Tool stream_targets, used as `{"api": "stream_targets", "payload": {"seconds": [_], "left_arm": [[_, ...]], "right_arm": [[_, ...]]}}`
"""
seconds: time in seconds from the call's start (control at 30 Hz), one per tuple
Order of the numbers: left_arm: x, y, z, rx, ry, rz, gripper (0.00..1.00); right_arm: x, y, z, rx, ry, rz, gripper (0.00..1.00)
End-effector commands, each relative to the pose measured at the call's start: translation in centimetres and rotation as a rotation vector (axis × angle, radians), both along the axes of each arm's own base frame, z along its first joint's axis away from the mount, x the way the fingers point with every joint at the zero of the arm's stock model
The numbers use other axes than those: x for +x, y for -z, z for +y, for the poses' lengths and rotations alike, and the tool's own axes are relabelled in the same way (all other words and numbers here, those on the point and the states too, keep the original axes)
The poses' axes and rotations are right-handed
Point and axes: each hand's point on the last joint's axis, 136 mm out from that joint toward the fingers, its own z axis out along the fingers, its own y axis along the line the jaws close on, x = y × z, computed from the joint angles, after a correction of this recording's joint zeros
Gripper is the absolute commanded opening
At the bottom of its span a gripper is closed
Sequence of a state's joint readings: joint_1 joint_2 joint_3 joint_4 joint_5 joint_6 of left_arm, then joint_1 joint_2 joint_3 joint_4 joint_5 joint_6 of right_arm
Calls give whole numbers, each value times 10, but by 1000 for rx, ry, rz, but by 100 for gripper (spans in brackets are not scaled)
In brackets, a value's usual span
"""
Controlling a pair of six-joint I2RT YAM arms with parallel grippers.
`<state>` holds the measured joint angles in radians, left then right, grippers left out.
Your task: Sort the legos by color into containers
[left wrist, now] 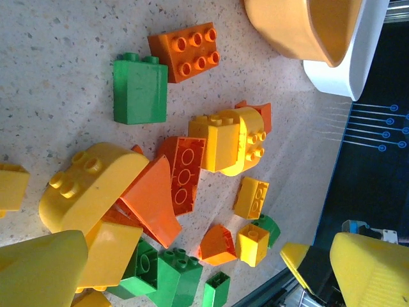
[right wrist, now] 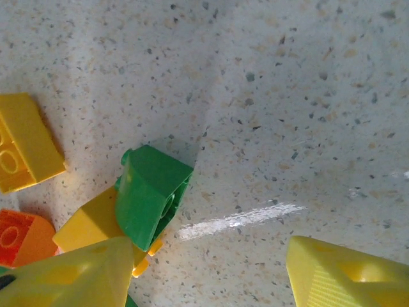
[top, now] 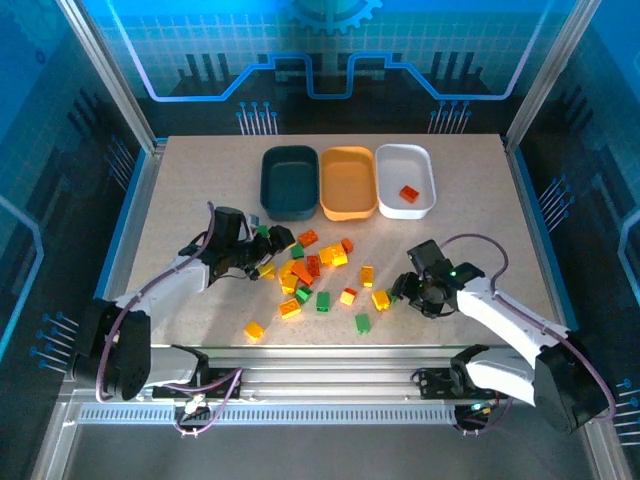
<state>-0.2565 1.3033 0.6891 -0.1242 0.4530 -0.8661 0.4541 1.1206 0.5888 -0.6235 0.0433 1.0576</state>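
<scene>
- Left gripper point(left wrist: 198, 246): released, fingers spread wide and holding nothing. It hangs low over the left edge of the heap, near the front of the teal tray.
- Teal tray point(top: 290, 185): leftmost of three in a row at the far side of the table point(top: 180, 200). No brick seen in it. Judged to be the home for green.
- Legos point(top: 305, 268): nearly all loose on the table, in front of the trays. There is a dense heap mid-table, with yellow, green and orange mixed.
- In the left wrist view, a rounded yellow piece point(left wrist: 89, 185) overlaps an orange slope point(left wrist: 153, 201). Bricks touch on most sides, so a clean pick is likely to jostle neighbours.
- Stragglers sit nearer the arm bases: a yellow one point(top: 254, 329) and a green one point(top: 362, 322), both apart from the heap.
- Orange-yellow tray point(top: 348, 185): middle of the row, no brick seen. Probably meant for yellow.
- White tray point(top: 395, 165): rightmost, holding one red brick point(top: 408, 193). This is the only piece sorted so far, so the task is barely begun.
- Right gripper point(right wrist: 209, 259): unclenched, with bare table between its fingers. It sits low at the right fringe of the bricks.
- A green brick point(right wrist: 153, 192) leans on a yellow brick point(right wrist: 96, 224), just beside one finger and not gripped.
- Risk: both arms are working the same heap from opposite sides, so they could crowd each other.
</scene>
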Motion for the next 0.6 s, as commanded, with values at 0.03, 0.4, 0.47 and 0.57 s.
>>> {"api": "stream_targets", "payload": {"seconds": [0.03,0.4,0.47,0.57], "left_arm": [[-1,-3,-4,-7,19,-9,99],[-6,-3,-2,3,33,-17,99],[-6,0,-2,6,33,-10,99],[-7,2,-2,5,32,-5,99]], "right_arm": [[11,2,13,35,66,-9,65],[29,9,19,-13,32,0,62],[31,10,22,-35,18,5,62],[33,13,21,-50,21,7,59]]}}
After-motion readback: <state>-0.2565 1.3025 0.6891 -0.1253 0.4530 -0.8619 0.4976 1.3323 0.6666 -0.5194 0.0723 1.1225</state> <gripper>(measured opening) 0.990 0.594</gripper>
